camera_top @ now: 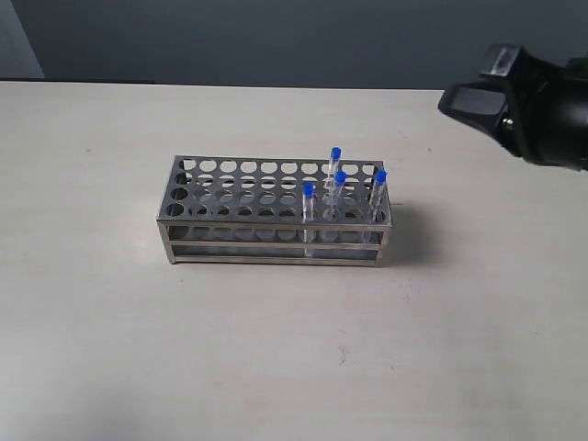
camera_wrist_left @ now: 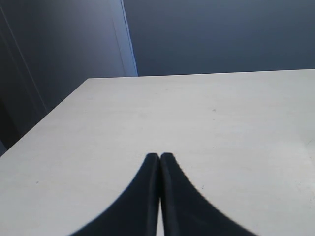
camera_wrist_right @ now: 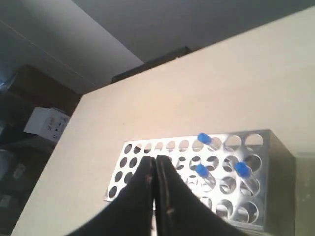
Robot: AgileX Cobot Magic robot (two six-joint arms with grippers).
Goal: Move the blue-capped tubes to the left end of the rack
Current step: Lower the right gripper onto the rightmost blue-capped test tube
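Observation:
The steel rack stands mid-table. Four blue-capped tubes sit upright in its right half: one at the back, one in the middle, one at the front and one at the right end. The holes in the left half are empty. My right gripper is shut on nothing and hovers behind and to the right of the rack. Past it the right wrist view shows three blue caps; its fingers hide the fourth. My left gripper is shut over bare table.
The black right arm hangs at the upper right, behind and to the right of the rack. The pale table spreads round the rack on all sides. A dark wall rises behind the table's far edge.

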